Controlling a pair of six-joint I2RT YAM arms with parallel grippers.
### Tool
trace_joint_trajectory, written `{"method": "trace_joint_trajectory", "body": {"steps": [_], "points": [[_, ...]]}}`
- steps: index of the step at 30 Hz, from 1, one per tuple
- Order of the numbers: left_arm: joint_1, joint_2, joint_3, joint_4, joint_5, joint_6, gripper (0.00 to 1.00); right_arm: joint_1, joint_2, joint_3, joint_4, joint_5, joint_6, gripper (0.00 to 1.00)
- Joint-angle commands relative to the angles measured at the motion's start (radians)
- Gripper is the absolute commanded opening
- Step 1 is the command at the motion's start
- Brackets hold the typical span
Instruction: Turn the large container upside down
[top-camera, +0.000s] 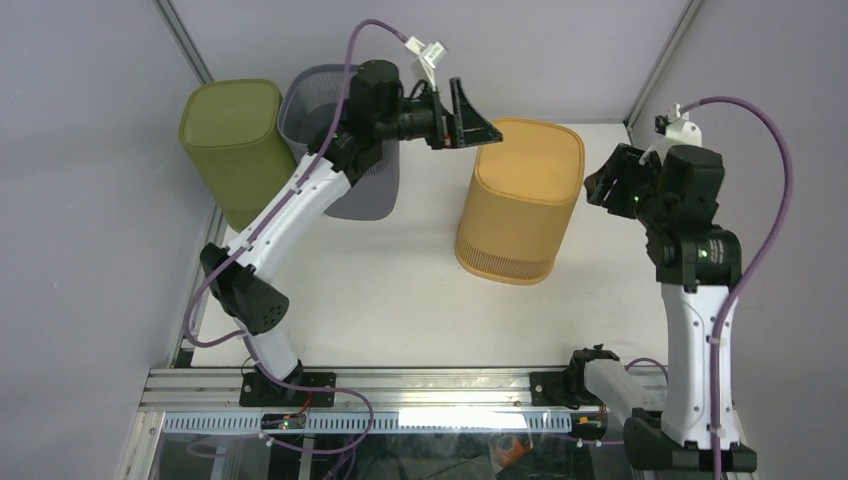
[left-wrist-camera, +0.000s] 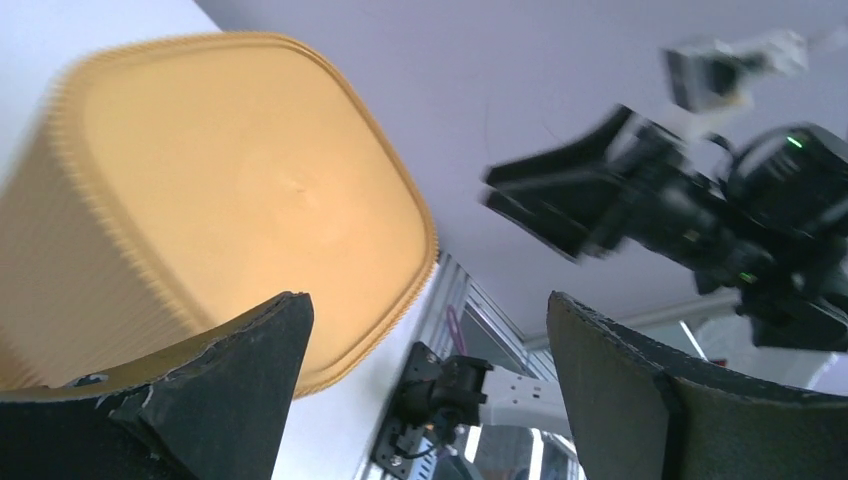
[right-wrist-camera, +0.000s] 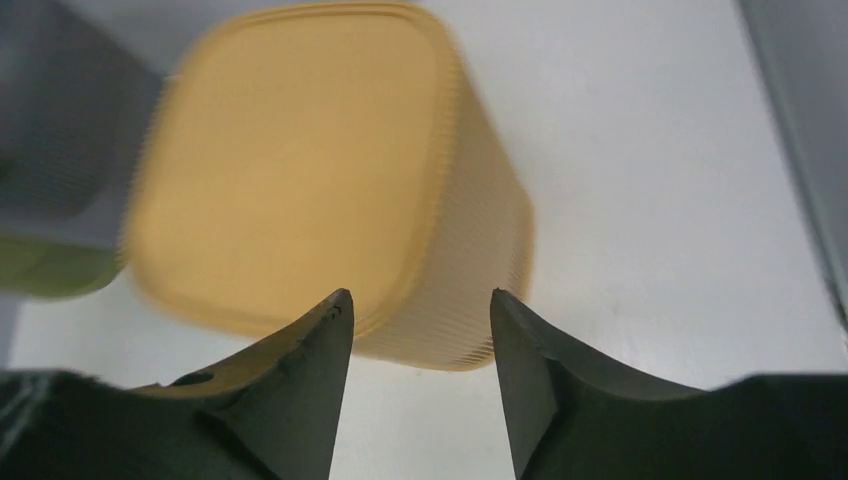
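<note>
At far left a green bin (top-camera: 232, 140) stands base up, with a grey basket (top-camera: 318, 100) just beside it. The left pincer (top-camera: 478, 128) hovers by the upper left edge of the container (top-camera: 525, 190), its jaws spread wide and nothing between them. The container stands near the middle of the counter (top-camera: 400, 290). It is yellow-orange with ribbed walls and rounded corners, and its closed flat face is up and its wider rim down, so it looks to be sitting mouth down. To its right the right pincer (top-camera: 612, 185) hangs apart from it, likewise released and empty. By my reading the flip itself is done and the step in hand is letting go. The next move calls for both arms to draw clear without nudging the container
</note>
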Motion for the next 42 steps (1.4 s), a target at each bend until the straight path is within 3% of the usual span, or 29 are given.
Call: {"method": "trace_joint_trajectory", "body": {"steps": [1,4,6,9,15,19,24,27,33,37,42], "points": [[0.108,-0.153,-0.041,-0.053,-0.048,0.082,0.92,-0.003,-0.05,0.087,0.025,-0.524,-0.123,0.58],[0.164,-0.202,-0.115,-0.098,-0.084,0.116,0.94,0.007,-0.044,0.057,0.147,-0.852,-0.047,0.59],[0.204,-0.229,-0.132,-0.131,-0.107,0.136,0.95,0.058,-0.059,0.001,0.281,-0.931,0.035,0.61],[0.258,-0.267,-0.143,-0.168,-0.138,0.155,0.96,0.243,-0.068,-0.047,0.382,-0.819,0.062,0.65],[0.321,-0.299,-0.123,-0.23,-0.183,0.198,0.97,0.734,0.132,-0.035,0.32,-0.403,-0.006,0.66],[0.326,-0.303,-0.107,-0.261,-0.212,0.219,0.98,0.848,0.3,-0.014,0.297,-0.246,0.009,0.66],[0.326,-0.314,-0.113,-0.272,-0.227,0.232,0.98,0.846,0.386,-0.018,0.233,-0.019,0.016,0.69],[0.327,-0.315,-0.123,-0.274,-0.227,0.242,0.99,0.781,0.396,-0.033,0.205,0.063,-0.006,0.71],[0.326,-0.316,-0.145,-0.274,-0.207,0.245,0.99,0.501,0.428,-0.053,0.275,0.102,-0.059,0.71],[0.326,-0.323,-0.156,-0.274,-0.198,0.252,0.99,0.351,0.519,0.019,0.31,0.121,-0.08,0.72],[0.326,-0.341,-0.16,-0.288,-0.222,0.276,0.99,0.308,0.591,0.114,0.273,0.141,-0.073,0.73]]}}
